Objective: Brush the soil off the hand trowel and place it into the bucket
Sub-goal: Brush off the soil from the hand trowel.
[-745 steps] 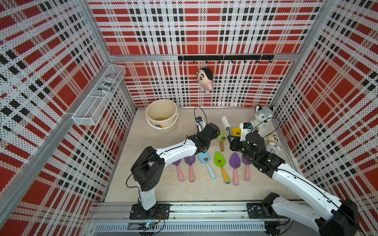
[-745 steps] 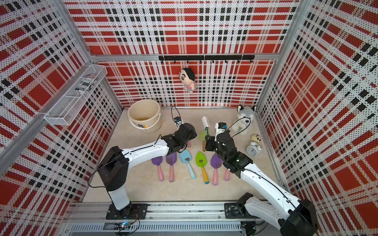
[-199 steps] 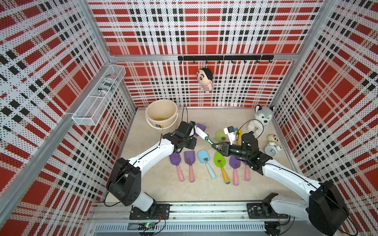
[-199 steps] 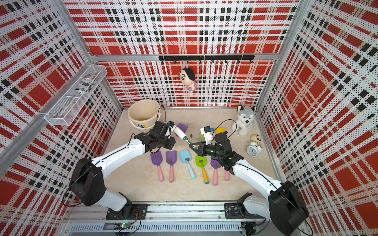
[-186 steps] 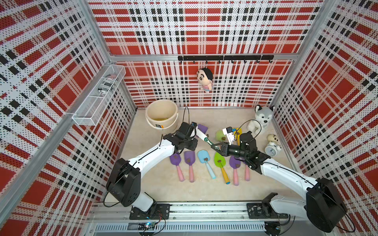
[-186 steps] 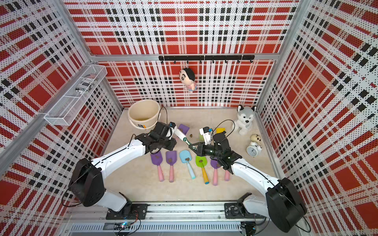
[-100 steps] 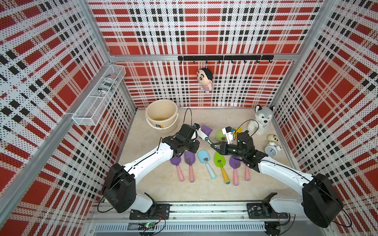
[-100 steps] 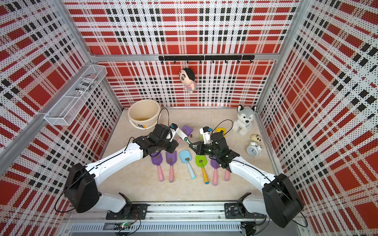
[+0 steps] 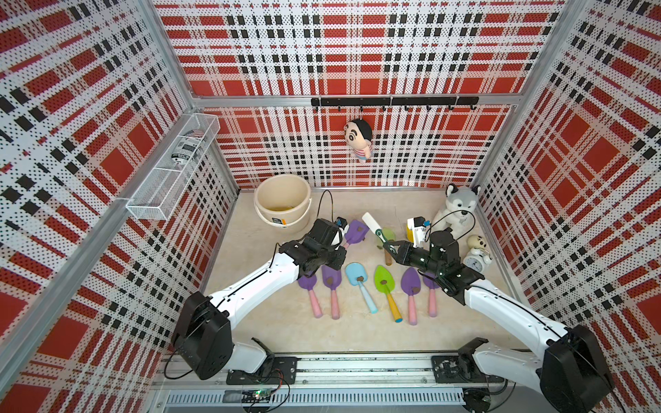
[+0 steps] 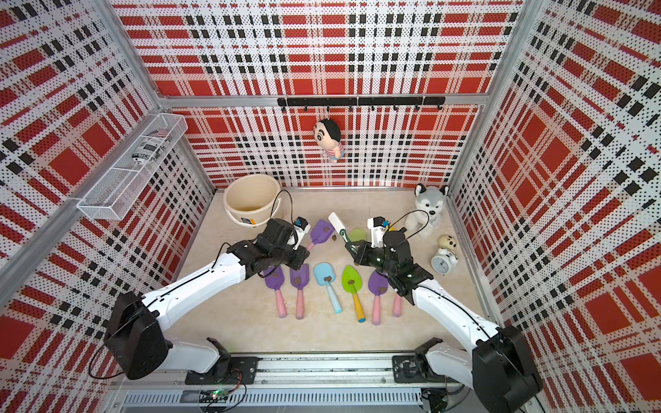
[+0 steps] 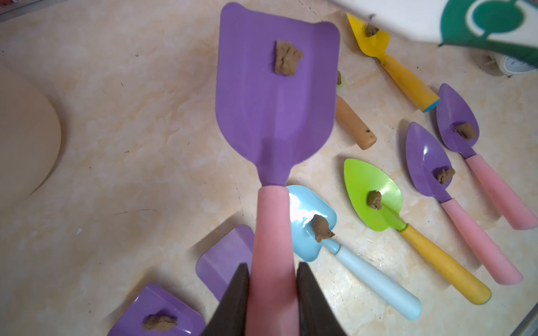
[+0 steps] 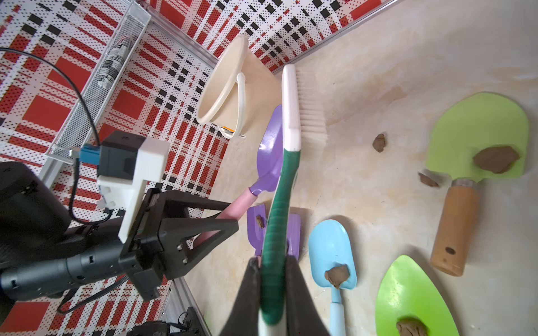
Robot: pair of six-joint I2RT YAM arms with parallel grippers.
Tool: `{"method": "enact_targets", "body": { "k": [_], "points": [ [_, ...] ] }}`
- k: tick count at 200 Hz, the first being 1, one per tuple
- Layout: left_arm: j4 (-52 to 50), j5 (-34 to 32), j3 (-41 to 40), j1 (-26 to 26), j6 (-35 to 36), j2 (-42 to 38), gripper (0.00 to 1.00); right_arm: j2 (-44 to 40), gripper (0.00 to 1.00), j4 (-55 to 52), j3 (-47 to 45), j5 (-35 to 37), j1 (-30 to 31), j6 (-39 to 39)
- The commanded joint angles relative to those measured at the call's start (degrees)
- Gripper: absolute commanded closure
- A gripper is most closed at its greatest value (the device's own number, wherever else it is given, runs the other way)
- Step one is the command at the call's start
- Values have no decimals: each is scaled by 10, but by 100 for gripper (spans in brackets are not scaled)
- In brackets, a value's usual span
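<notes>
My left gripper [image 11: 272,266] is shut on the pink handle of a hand trowel [image 11: 276,101] with a square purple blade, held above the floor. One lump of soil [image 11: 287,59] sits on that blade. In both top views the trowel [image 9: 356,230] [image 10: 321,230] points toward the back. My right gripper [image 12: 272,260] is shut on the green handle of a white-headed brush [image 12: 291,101]. The brush head [image 9: 372,223] stands just right of the blade. The cream bucket [image 9: 255,203] [image 10: 226,200] stands at the back left.
Several trowels [image 9: 386,282] carrying soil lumps lie in a row between the arms. A green wooden-handled trowel [image 12: 477,136] and loose lumps [image 12: 379,142] lie behind them. A husky plush [image 9: 459,207] and a clock [image 9: 475,255] stand at the right. A wire basket [image 9: 171,175] hangs on the left wall.
The brush head has moved from over the held trowel's blade to its right side. The left gripper with the trowel has shifted toward the arm bases. The left gripper has closed on the trowel's handle; the right grip is unchanged.
</notes>
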Motion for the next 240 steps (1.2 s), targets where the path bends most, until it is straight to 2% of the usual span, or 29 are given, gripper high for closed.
{"method": "enact_targets", "body": {
  "k": [1,65,125,171,210,225,240],
  "points": [
    [14,0,-2,2,0,-14,100,-16,100,52,-7,-60,3,-13],
    [16,-3,0,6,-1,-16,100,38,100,51,-6,-93,29,-18],
    [17,6,-6,15,-2,-22,100,40,100,9,-7,-17,24,-26],
    [21,14,-10,17,0,-30,100,0,100,-15,-10,21,-11,-20],
    [14,44,-5,19,3,-38,100,-38,100,-36,6,53,-15,-94],
    [-1,56,4,18,5,-45,100,-44,100,-54,8,106,-16,-157],
    [-26,62,21,19,0,-52,100,-45,100,-78,6,190,-14,-206]
  ]
}}
